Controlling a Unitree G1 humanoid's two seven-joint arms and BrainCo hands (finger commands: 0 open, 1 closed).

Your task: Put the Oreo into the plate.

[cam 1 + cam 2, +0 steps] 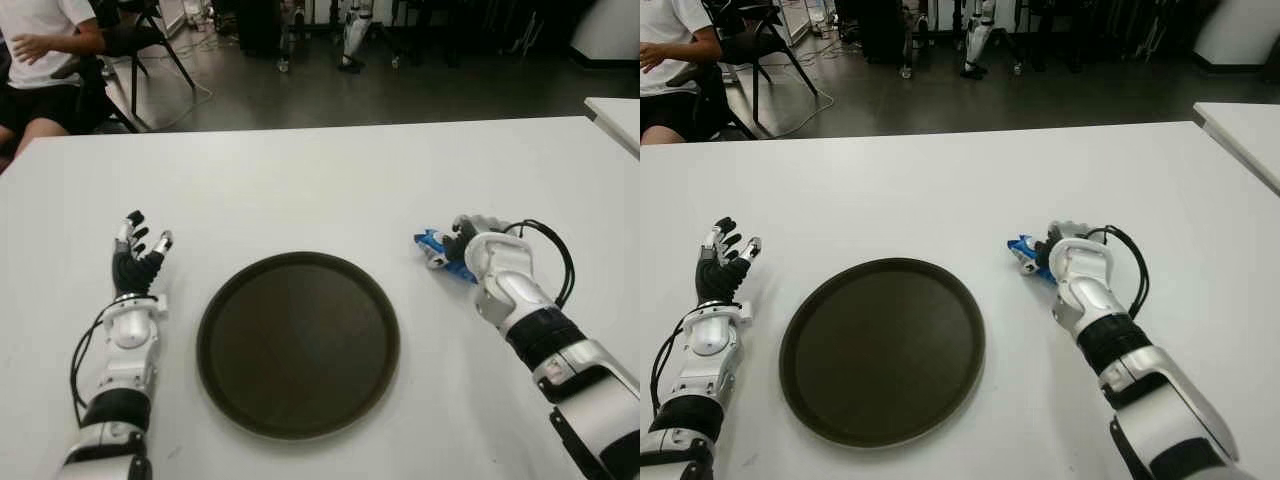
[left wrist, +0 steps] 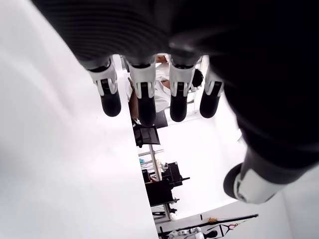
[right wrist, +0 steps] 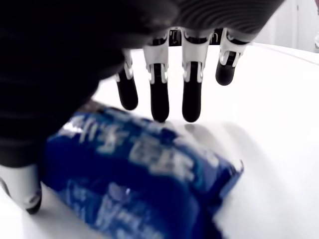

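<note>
Now R hand (image 1: 462,243) open over Oreo pkt (image 1: 437,250)

Blue Oreo pack (image 1: 441,250) (white lettering), dark brown plate (image 1: 298,343), white table (image 1: 320,180)

Bare table (image 1: 400,190) apparently lies between Oreo (image 1: 440,252) and plate (image 1: 298,343).

White worktop (image 1: 320,180) carrying dark round plate (image 1: 298,342) at centre; blue Oreo pack (image 1: 440,252) lying right of it.
</note>
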